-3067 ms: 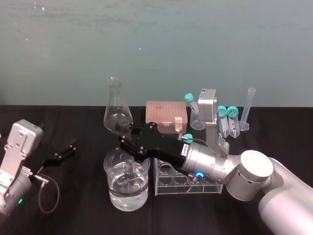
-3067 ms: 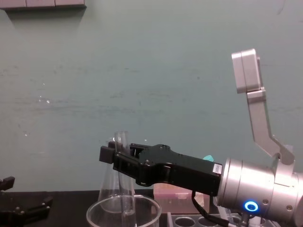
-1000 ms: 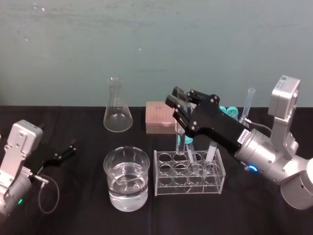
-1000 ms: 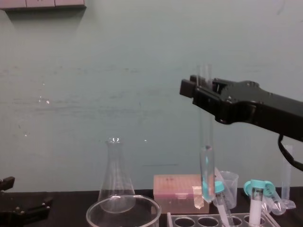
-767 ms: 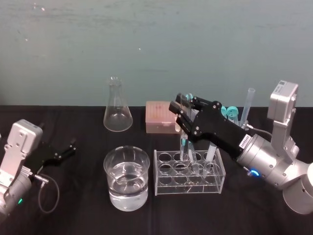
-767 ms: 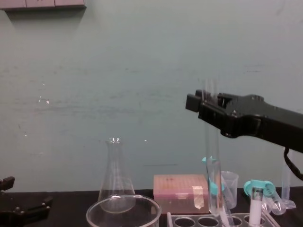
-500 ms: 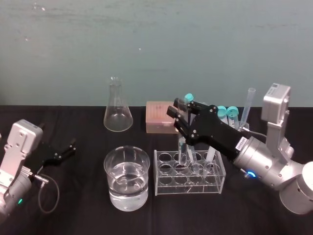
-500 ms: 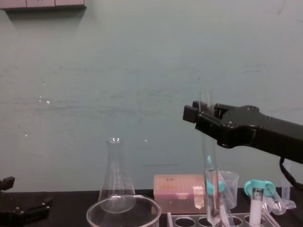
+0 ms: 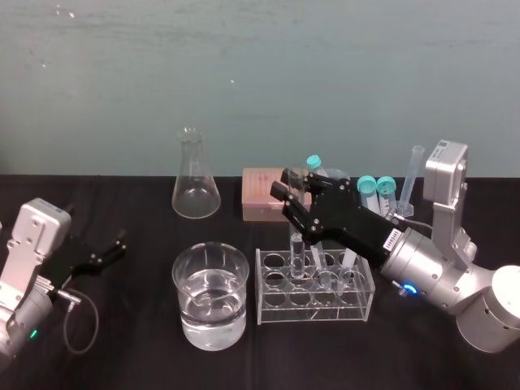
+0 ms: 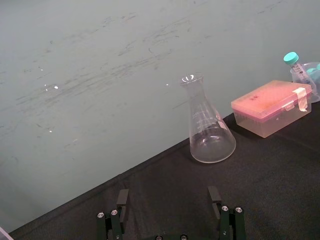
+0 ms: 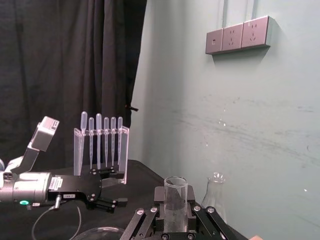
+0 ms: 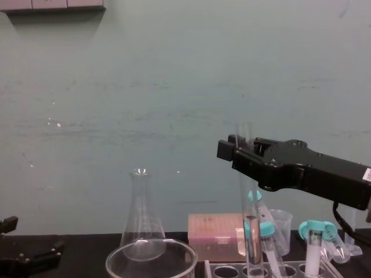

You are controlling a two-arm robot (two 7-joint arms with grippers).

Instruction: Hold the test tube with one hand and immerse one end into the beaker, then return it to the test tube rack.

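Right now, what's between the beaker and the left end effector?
Bare black tabletop, head view. Left end effector parked open; right end effector holds the test tube at the rack.

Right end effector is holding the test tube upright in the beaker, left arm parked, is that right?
Not quite. The right end effector holds the test tube upright in the rack, not the beaker beside it, as the head view shows. The left arm is parked.

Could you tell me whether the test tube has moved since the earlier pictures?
Yes. The right gripper has carried the test tube from the beaker rightward to the test tube rack and lowered it into a hole.
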